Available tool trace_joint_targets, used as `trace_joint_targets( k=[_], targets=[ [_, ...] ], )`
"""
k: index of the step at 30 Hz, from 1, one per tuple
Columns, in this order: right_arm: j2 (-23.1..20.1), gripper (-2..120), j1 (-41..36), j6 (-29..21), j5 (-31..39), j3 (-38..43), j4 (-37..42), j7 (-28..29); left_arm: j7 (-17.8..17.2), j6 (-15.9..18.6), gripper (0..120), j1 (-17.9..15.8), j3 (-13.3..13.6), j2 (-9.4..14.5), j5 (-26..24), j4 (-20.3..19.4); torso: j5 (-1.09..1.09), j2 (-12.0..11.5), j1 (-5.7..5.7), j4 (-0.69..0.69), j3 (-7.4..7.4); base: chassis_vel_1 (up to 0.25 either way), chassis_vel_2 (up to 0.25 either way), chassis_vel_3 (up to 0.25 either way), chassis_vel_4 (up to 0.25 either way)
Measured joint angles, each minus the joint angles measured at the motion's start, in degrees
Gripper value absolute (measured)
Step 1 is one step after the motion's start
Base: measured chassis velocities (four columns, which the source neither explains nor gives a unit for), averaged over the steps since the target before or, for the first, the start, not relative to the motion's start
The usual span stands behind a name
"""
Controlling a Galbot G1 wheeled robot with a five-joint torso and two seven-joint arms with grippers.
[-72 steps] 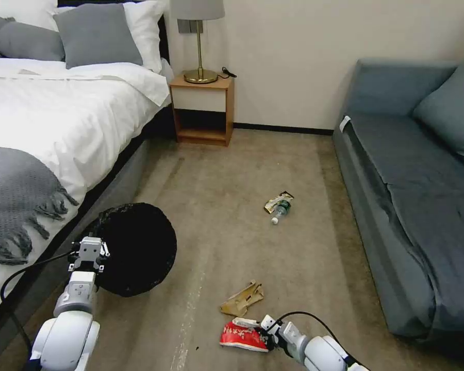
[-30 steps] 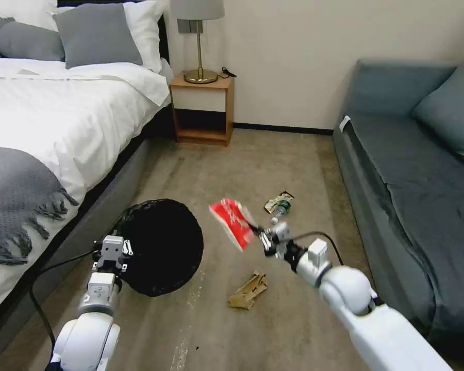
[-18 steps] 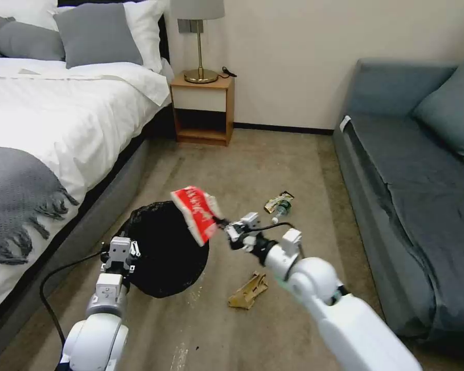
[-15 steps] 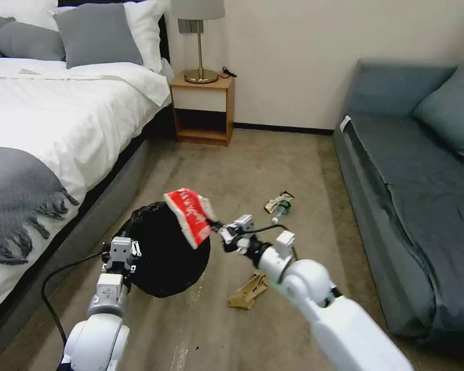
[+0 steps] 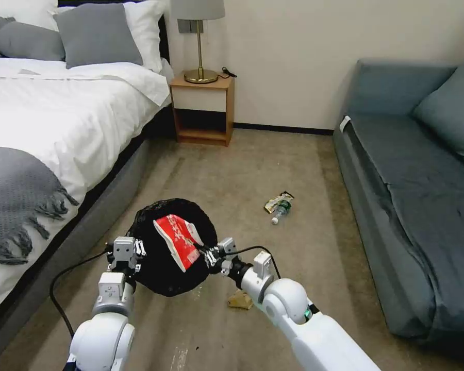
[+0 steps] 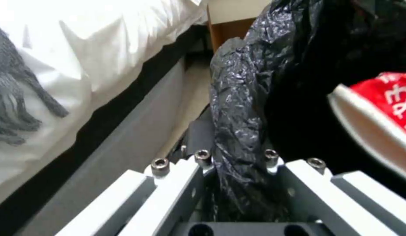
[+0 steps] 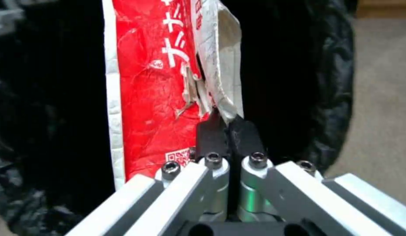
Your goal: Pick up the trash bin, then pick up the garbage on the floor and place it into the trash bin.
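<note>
Right hand [image 5: 205,251] pinches red snack packet [image 5: 176,240] over trash bin [image 5: 154,268], gripped by left hand [image 5: 125,251].

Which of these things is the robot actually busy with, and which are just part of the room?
Part of the job:
trash bin, gripped at its rim by the left gripper
red packet, pinched by the right gripper over the bin
tan paper, bottle and foil wrapper on the floor

Just lying about:
bed
nightstand
lamp
sofa
</note>
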Motion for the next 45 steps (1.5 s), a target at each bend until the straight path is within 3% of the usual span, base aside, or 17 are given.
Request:
trace_joint_targets(
  k=[4,10,12,16,18,20,22,26,27,29,31,45],
  targets=[
    [0.2,2,-0.4,-0.1,-0.6,0.0,-0.4,0.6,-0.1,0.0,4,0.0,0.6,-0.6,0.2,0.4,0.00,0.0,0.00,0.00,0.00,0.000,0.000,0.000,0.000],
    [0.3,28,-1.4,0.0,-1.6,0.0,-0.3,0.7,-0.1,0.0,4,0.0,0.7,-0.7,0.5,0.8,0.00,0.0,0.00,0.00,0.00,0.000,0.000,0.000,0.000],
    [0.3,30,-1.4,0.0,-1.7,0.0,-0.3,0.7,-0.1,0.0,4,0.0,0.6,-0.7,0.5,0.9,0.00,0.0,0.00,0.00,0.00,0.000,0.000,0.000,0.000],
    [0.2,50,-1.7,0.3,-1.7,0.6,0.5,0.7,-0.5,-0.1,4,0.0,0.0,-0.3,0.5,1.2,0.00,0.0,0.00,0.00,0.00,0.000,0.000,0.000,0.000],
    [0.2,53,-1.7,0.4,-1.7,0.7,0.6,0.6,-0.5,-0.1,4,0.0,-0.1,-0.2,0.5,1.2,0.00,0.0,0.00,0.00,0.00,0.000,0.000,0.000,0.000],
    [-0.2,65,-2.1,0.5,-1.7,1.3,1.4,0.6,-0.7,-0.1,4,-0.1,-0.7,0.2,0.5,1.4,0.00,0.0,0.00,0.00,0.00,0.000,0.000,0.000,0.000],
    [-0.3,67,-2.2,0.6,-1.7,1.5,1.5,0.6,-0.7,-0.1,4,-0.1,-0.8,0.3,0.5,1.5,0.00,0.0,0.00,0.00,0.00,0.000,0.000,0.000,0.000],
    [-1.1,80,-2.5,0.7,-2.1,2.4,1.8,0.5,-0.8,-0.1,4,-0.1,-1.6,1.0,0.5,1.8,0.00,0.0,0.00,0.00,0.00,0.000,0.000,0.000,0.000],
    [-1.7,88,-2.7,0.8,-2.9,3.1,1.8,0.4,-0.9,-0.1,4,0.0,-1.9,1.3,0.3,1.9,0.00,0.0,0.00,0.00,0.00,0.000,0.000,0.000,0.000],
    [-1.8,90,-2.7,0.8,-3.2,3.3,1.7,0.4,-0.9,-0.1,4,0.0,-2.0,1.4,0.3,1.9,0.00,0.0,0.00,0.00,0.00,0.000,0.000,0.000,0.000],
    [-2.7,99,-3.0,0.5,-5.2,4.6,0.8,1.7,-0.9,-0.3,4,0.4,-2.6,1.8,0.1,1.9,0.00,0.0,0.00,0.00,0.00,0.000,0.000,0.000,0.000],
    [-3.9,100,-5.5,-8.6,-10.8,8.9,-4.3,6.4,-1.0,-1.3,4,0.6,-4.9,3.8,-0.6,3.6,0.00,0.0,0.00,-0.01,0.00,0.000,0.000,0.000,0.000]
  ],
)
